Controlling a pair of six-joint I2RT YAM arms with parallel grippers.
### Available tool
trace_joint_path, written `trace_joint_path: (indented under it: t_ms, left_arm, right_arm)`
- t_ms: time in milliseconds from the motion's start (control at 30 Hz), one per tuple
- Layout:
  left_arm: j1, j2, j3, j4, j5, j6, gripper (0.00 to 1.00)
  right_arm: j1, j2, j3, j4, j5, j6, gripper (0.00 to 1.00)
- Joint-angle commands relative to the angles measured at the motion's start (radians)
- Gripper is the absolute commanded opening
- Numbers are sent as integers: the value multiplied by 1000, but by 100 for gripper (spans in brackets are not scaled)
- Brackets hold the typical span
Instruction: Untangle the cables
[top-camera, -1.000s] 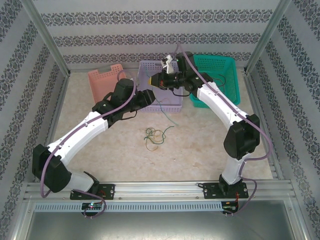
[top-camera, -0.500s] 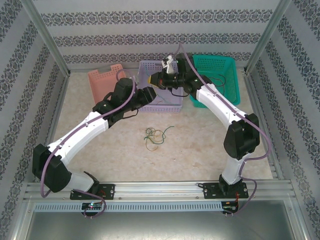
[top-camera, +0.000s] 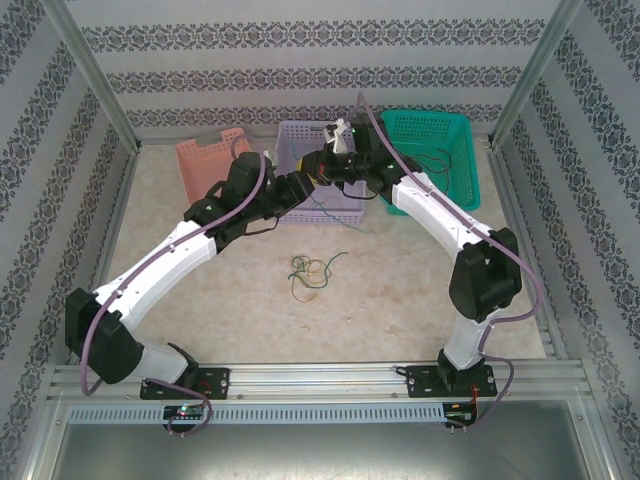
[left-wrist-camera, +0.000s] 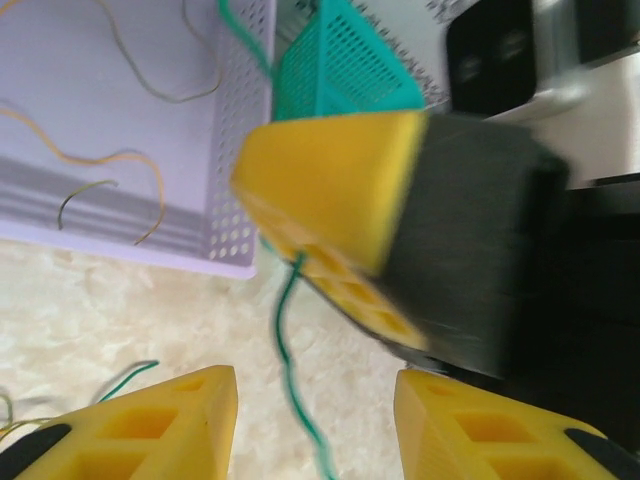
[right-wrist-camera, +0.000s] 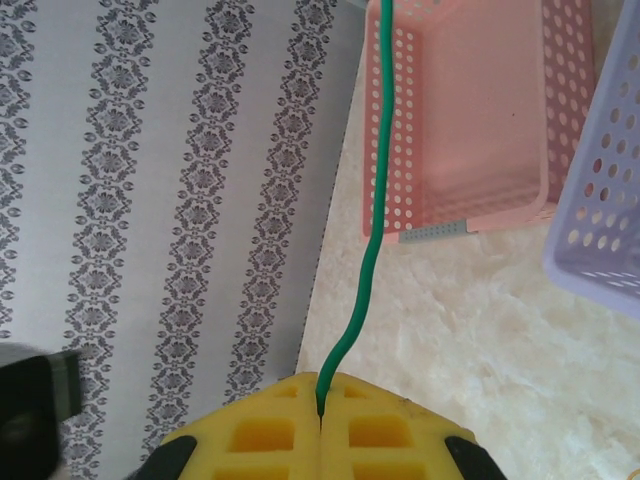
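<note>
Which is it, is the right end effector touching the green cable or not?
Touching. In the right wrist view the green cable runs straight into the seam between the shut yellow fingers of the right end effector, pinched there.

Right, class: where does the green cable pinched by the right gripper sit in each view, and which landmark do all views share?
Top external: green cable trails from the right gripper past the front of the lilac basket, centre.
Left wrist: green cable drops from the right gripper to the bottom edge, centre.
Right wrist: green cable rises from the right gripper, bottom centre, to the top edge.
Shared landmark: lilac basket.
</note>
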Motion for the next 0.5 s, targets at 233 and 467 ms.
trace_joint_path:
  t_ms: [233,467]
  left_arm:
    - [-15,41,30,35,25,-17,14]
    - [10,-14,7,-14,-21,2,0]
  right_arm:
    - [9,-73,-68,155,-2,127,0]
    - [3,-97,-67,114,2,73,28]
